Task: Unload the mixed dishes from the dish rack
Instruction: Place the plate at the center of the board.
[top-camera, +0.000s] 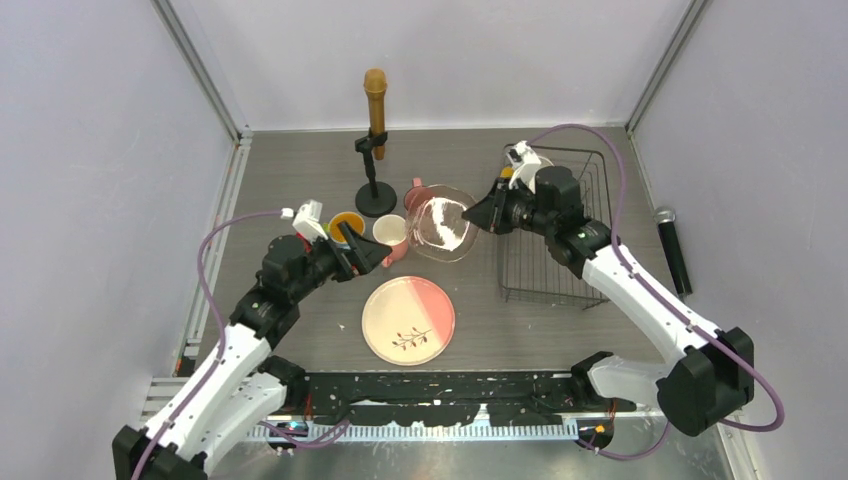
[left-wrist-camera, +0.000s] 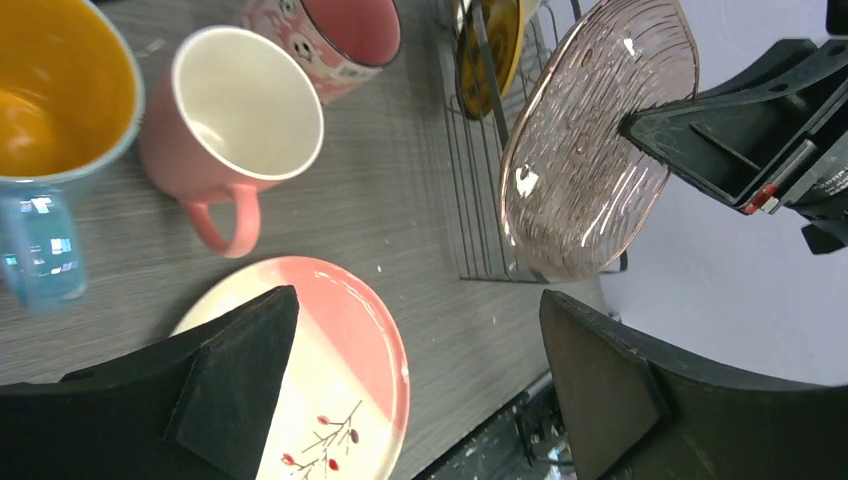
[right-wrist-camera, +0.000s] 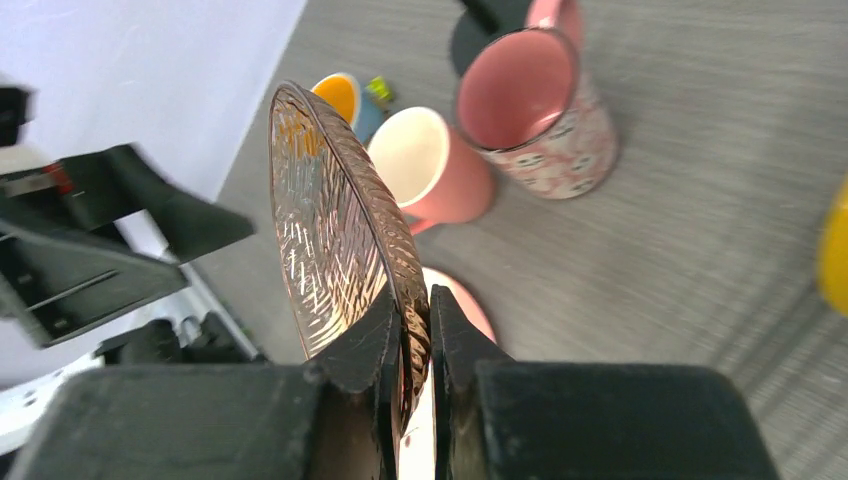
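Note:
My right gripper (top-camera: 478, 215) is shut on the rim of a clear pinkish glass bowl (top-camera: 440, 222), held tilted in the air just left of the black wire dish rack (top-camera: 555, 225). The jaws pinch the rim in the right wrist view (right-wrist-camera: 428, 300). A small yellow plate (left-wrist-camera: 495, 40) stands in the rack. On the table stand the orange mug (top-camera: 345, 225), the pink mug (top-camera: 392, 235) and the patterned pink mug (top-camera: 415, 192). The large pink-cream plate (top-camera: 408, 320) lies in front. My left gripper (top-camera: 385, 250) is open and empty beside the pink mug, above the plate's far edge (left-wrist-camera: 340, 340).
A black round-based stand with an orange microphone (top-camera: 375, 150) stands behind the mugs. A black microphone (top-camera: 672, 245) lies right of the rack. Grey walls close in the table on the left, back and right.

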